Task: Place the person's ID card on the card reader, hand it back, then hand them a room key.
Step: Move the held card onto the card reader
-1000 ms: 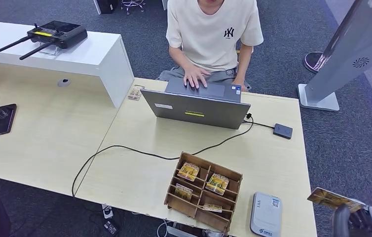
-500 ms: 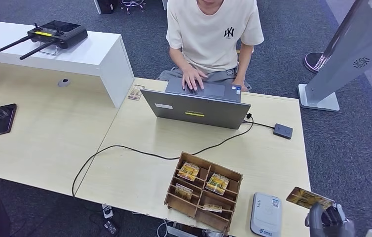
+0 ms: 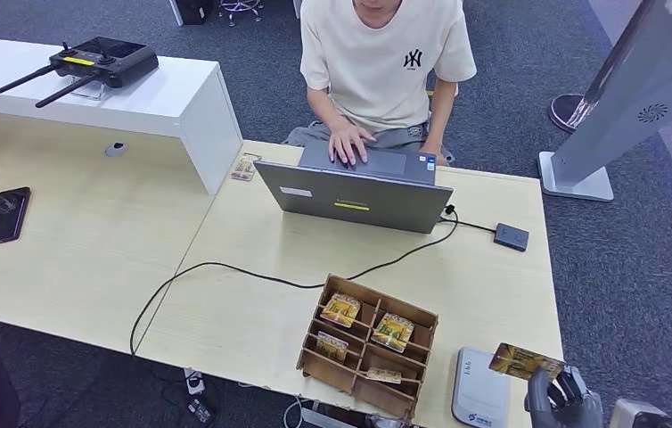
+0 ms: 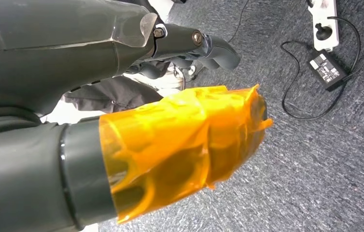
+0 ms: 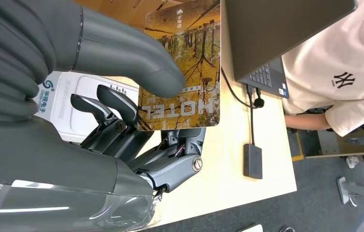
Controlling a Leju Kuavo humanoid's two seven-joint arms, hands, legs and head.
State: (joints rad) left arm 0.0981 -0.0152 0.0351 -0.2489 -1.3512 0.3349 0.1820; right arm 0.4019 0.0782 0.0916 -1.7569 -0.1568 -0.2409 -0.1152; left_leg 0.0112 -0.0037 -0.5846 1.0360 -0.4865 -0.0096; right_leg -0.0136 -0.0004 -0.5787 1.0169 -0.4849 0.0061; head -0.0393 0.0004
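My right hand [image 3: 562, 399] pinches the card [image 3: 525, 362] just over the card reader's [image 3: 478, 390] edge; left hand is open and empty.

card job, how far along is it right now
Partway. Nothing looks delivered: the right hand pinches a card printed "HOTEL", held in the air at the card reader's edge, not laid on it. Left to do: set it on the reader, hand it back to the person at the laptop, then pass a key from the wooden tray.
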